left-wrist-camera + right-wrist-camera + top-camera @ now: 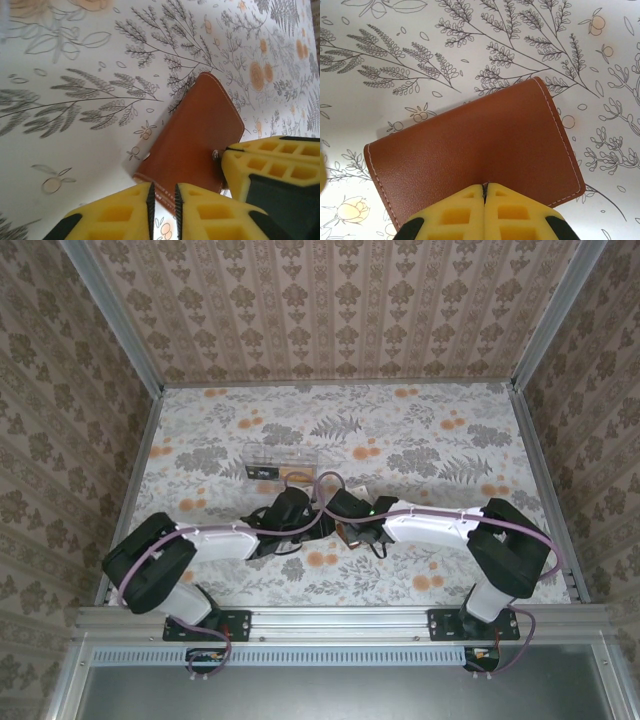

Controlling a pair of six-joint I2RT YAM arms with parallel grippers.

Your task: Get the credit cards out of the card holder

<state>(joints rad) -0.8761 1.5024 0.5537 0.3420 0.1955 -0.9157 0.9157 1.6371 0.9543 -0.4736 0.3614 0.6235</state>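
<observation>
Entry: small reddish-brown leather bifold card holder [475, 150], folded shut. Step in hand, as I judge it: opening.
Held in my right gripper, nearer my bases than the clear plastic oblong box [280, 462]. My right gripper [485, 187]: fingers pressed together at its edge. My left gripper [164, 200]: narrow gap over its stitched corner, grip untellable. Next: lift one flap and pin the other.

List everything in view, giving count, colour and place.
card holder: one, reddish-brown leather, closed, held in the right gripper over the table's middle
clear plastic box: one, transparent, on the table beyond the card holder
table: one, white cover with grey and orange floral print
walls: three, beige patterned, around the table
left gripper: one, yellow fingers a narrow gap apart, at the card holder's edge
right gripper: one, yellow fingers shut, at the card holder's edge
</observation>
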